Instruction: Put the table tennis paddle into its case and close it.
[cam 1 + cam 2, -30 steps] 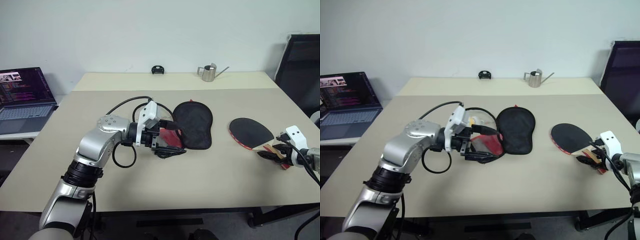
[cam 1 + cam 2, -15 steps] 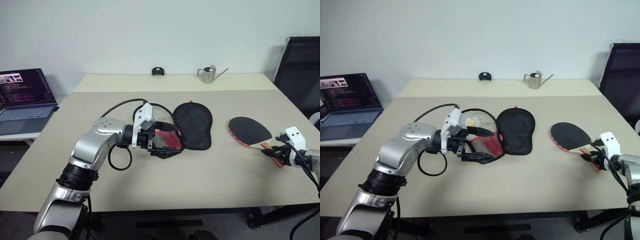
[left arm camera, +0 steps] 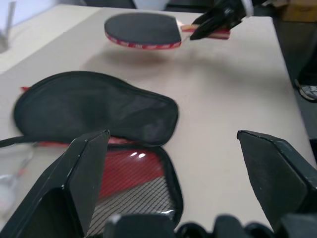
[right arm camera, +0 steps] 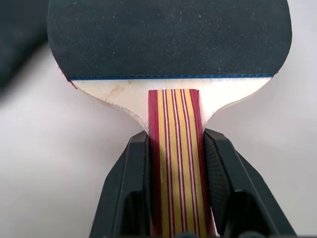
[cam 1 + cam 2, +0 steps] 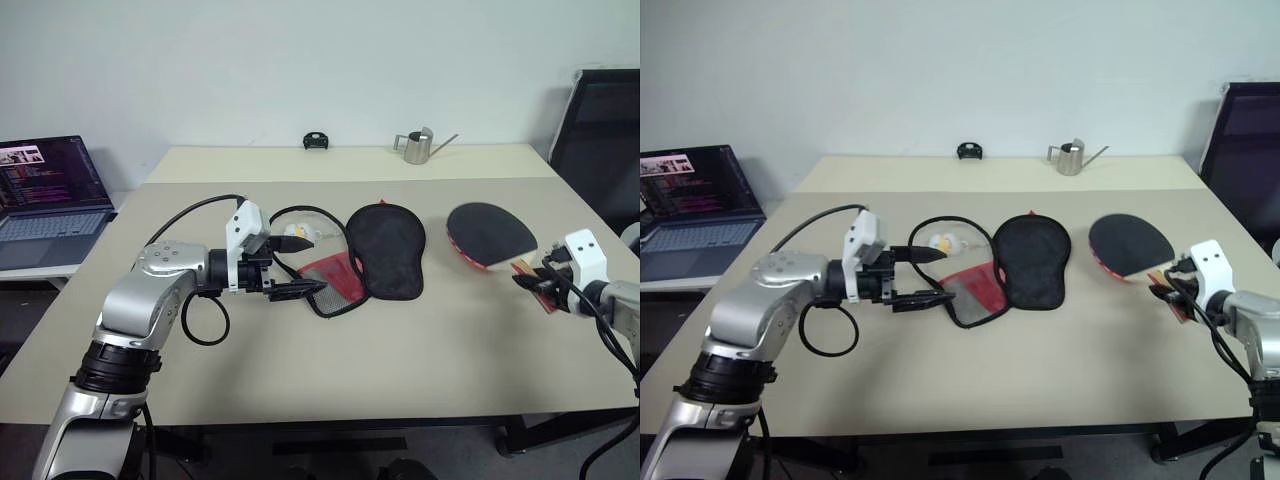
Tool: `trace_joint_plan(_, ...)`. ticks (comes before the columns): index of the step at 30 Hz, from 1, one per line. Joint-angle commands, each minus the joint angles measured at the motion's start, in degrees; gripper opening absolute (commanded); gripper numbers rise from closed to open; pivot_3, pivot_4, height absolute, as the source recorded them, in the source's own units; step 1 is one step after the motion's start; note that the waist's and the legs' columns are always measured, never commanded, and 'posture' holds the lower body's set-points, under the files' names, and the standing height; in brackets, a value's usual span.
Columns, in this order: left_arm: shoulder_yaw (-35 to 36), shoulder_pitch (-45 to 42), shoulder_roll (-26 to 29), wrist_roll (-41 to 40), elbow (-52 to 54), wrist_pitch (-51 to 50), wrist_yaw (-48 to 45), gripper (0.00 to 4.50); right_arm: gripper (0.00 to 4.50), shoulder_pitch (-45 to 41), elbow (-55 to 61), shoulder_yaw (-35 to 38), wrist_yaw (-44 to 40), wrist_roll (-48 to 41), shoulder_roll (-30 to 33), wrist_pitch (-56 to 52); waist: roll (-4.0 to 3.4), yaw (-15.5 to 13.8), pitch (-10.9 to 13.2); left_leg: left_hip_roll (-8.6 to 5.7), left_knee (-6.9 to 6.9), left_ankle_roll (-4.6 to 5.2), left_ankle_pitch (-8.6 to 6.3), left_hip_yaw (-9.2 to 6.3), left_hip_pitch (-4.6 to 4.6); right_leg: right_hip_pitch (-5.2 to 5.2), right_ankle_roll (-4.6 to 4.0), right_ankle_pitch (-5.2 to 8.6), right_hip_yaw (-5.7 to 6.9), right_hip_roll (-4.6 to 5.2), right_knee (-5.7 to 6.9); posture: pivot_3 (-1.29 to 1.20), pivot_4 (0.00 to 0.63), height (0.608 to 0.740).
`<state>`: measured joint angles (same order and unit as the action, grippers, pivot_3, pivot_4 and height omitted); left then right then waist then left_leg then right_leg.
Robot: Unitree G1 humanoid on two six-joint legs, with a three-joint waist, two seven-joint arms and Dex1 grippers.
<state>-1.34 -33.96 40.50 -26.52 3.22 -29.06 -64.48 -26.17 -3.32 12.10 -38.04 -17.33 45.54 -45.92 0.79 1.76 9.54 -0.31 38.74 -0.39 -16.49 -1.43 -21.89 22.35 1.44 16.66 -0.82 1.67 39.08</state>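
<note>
Where fingers grip: paddle's striped handle

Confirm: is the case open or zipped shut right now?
Open. The case lies unzipped on the table, its black flap folded back beside the exposed red lining and mesh pocket; only table tennis balls are inside it.
</note>
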Motion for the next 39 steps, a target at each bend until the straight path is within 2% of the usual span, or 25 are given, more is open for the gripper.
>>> trace_joint_plan(1,2.89,0.4,0.38,-1.02,3.0,1.87,0.45,4.5,1.11,-4.92,8.33,1.23,5.75,-2.07,-2.64,-7.52,0.0,0.02,0.0,-0.01,0.0,0.0,0.0,0.0,0.0,0.0,0.0,0.0,0.0,0.01,0.0,0.0,0.15,0.74)
trace_joint_plan(8,4.09,1.35,0.84,-1.07,3.51,1.87,1.1,4.5,1.11,-11.94,14.21,-0.93,21.99,-0.49,-18.24,-19.61,0.01,-0.09,0.0,-0.01,-0.02,-0.01,0.0,-0.03,-0.04,0.04,-0.01,0.0,0.01,0.04,-0.02,0.0,0.15,0.74)
trace_joint_plan(12,4.02,1.68,0.8,-1.2,4.04,1.66,1.54,4.5,1.11,-13.45,17.15,-1.76,30.3,0.27,-29.82,-25.09,0.0,-0.05,0.0,-0.02,-0.02,-0.02,0.0,-0.01,-0.31,0.35,-0.01,-0.01,-0.01,0.04,0.04,0.0,0.15,0.74)
trace_joint_plan(15,3.97,1.8,0.73,-1.24,4.2,1.56,1.81,4.5,1.11,-13.91,17.54,-3.34,34.08,1.51,-35.83,-26.01,-0.01,-0.03,-0.01,-0.05,0.1,-0.05,0.03,0.03,-0.97,1.08,-0.03,-0.01,-0.05,0.06,0.35,0.0,0.15,0.74)
trace_joint_plan(19,3.86,2.05,0.67,-1.15,4.31,1.6,1.98,4.5,1.11,-16.06,13.59,-4.38,39.22,3.77,-42.68,-22.81,-0.01,0.05,-0.01,-0.06,0.11,-0.06,0.03,0.07,-1.07,1.23,-0.03,-0.01,-0.07,0.07,0.4,0.0,0.15,0.74)
trace_joint_plan(25,3.82,2.23,0.8,-1.07,4.35,1.81,1.97,4.5,1.11,-18.32,4.37,-4.59,43.99,7.53,-47.07,-14.41,-0.01,0.1,-0.01,-0.07,0.11,-0.06,0.04,0.08,-0.99,1.22,-0.03,-0.01,-0.06,0.06,0.47,0.0,0.15,0.74)
trace_joint_plan(39,3.48,2.62,0.58,-0.86,4.39,2.1,1.84,4.5,1.11,-19.05,-8.82,-5.21,46.09,10.66,-48.31,-4.33,-0.01,0.33,-0.01,-0.06,0.1,-0.06,0.04,0.1,-0.99,1.23,-0.03,-0.01,-0.09,0.05,0.48,0.0,0.15,0.74)
